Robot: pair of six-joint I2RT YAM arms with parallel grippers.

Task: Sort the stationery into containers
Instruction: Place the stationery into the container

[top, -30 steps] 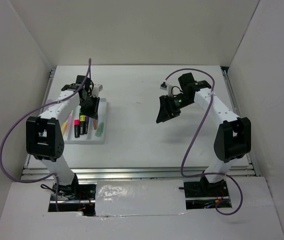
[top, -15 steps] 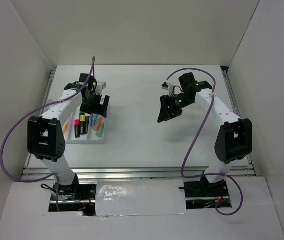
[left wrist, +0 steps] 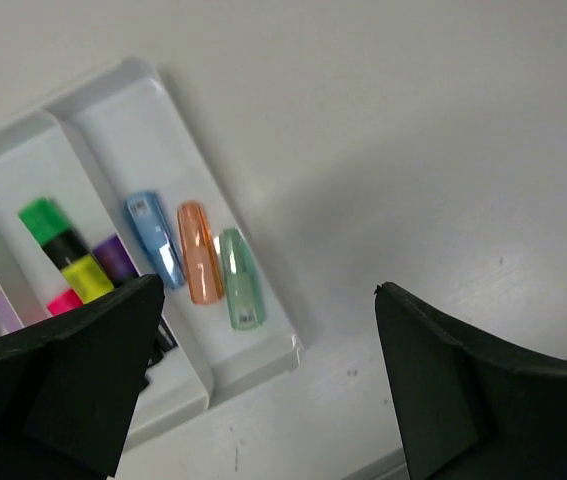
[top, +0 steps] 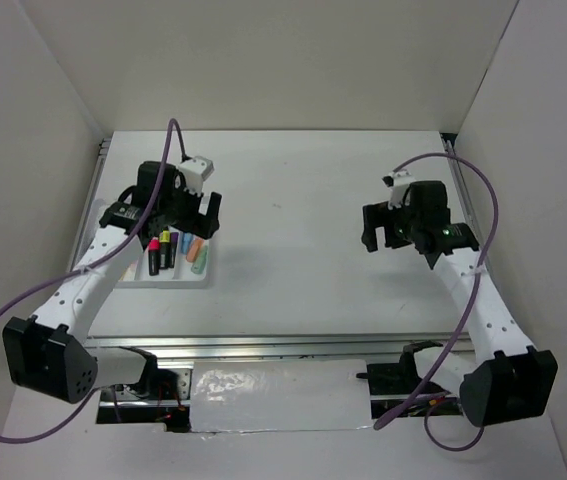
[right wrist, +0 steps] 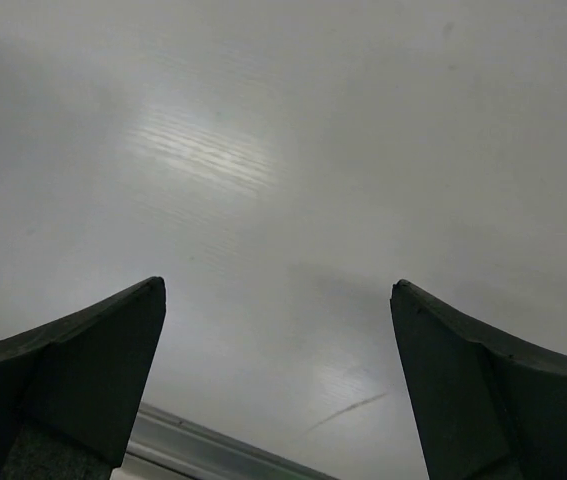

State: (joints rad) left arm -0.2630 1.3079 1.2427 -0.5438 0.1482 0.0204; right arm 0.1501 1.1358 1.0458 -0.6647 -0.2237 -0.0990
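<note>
Over on the left, every pen I can see lies in the tray (left wrist: 113,130), just beneath the left jaws.

Both pairs of jaws gape wide and hold nothing. The left jaws hang above the tray's outer compartment, where a blue highlighter (left wrist: 158,238), an orange highlighter (left wrist: 199,252) and a mint highlighter (left wrist: 241,290) lie side by side. Their long axes run along the compartment, crosswise to the gap between the jaws. The right jaws hover well apart over plain white surface (right wrist: 263,150). Any further pick looks like the left arm's job.
</note>
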